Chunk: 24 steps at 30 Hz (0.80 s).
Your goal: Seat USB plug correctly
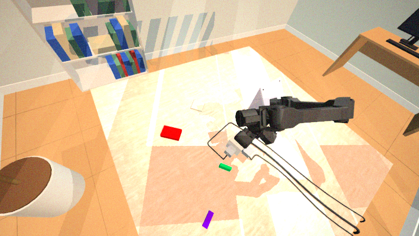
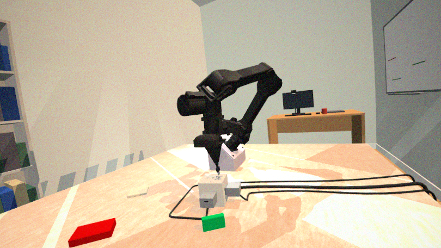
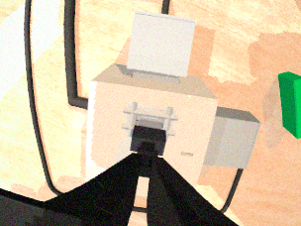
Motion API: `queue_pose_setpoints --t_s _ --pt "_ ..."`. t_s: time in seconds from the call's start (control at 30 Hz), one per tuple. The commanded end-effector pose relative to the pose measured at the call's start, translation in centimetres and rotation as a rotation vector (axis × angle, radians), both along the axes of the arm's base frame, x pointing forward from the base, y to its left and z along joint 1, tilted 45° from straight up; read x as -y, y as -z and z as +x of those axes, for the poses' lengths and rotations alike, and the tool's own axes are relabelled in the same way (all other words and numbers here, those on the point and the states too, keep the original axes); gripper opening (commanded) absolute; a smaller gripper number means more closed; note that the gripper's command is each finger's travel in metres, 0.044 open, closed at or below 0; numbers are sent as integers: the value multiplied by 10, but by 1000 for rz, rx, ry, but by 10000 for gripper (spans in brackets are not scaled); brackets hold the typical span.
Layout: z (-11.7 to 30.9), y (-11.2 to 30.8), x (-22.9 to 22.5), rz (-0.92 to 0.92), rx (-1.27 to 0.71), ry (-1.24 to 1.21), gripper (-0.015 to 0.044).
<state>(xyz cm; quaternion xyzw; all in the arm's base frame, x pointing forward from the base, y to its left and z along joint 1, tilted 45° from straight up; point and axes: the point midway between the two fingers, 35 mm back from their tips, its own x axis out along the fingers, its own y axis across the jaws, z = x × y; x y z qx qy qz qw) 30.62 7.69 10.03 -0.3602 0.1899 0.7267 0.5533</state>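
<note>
The cream power cube (image 1: pixel 233 142) (image 2: pixel 213 191) (image 3: pixel 106 116) stands upright on the table with grey adapters (image 2: pixel 207 200) (image 2: pixel 233 188) (image 3: pixel 160 45) (image 3: pixel 232 139) on two sides. My gripper (image 2: pixel 218 169) (image 3: pixel 146 165) points down at its top and is shut on the USB plug. A pale bit of what looks like the plug (image 3: pixel 150 122) shows just beyond the fingertips, between the light rails around the socket. The fingers hide the rest, so its depth and which way round it is cannot be told. In the top view the gripper body hides the fingertips.
A green block (image 1: pixel 225 167) (image 2: pixel 213 222) (image 3: pixel 292 101) lies close to the cube. A red block (image 1: pixel 171 133) (image 2: pixel 92 232), a purple block (image 1: pixel 207 219) and a thin pale tile (image 1: pixel 197 105) (image 2: pixel 138 193) lie farther off. Black cables (image 2: pixel 308 186) (image 3: pixel 70 50) run beside the cube.
</note>
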Motion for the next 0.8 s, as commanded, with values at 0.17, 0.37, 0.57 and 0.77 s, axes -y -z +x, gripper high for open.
queue_pose_setpoints --t_s 0.17,0.37,0.57,0.77 --pt "0 1 0 -5 11 -8 0" --pt "0 2 0 -7 15 -11 0" --pt "0 3 -1 -8 19 -14 0" --pt "0 3 -1 -10 23 -17 0"
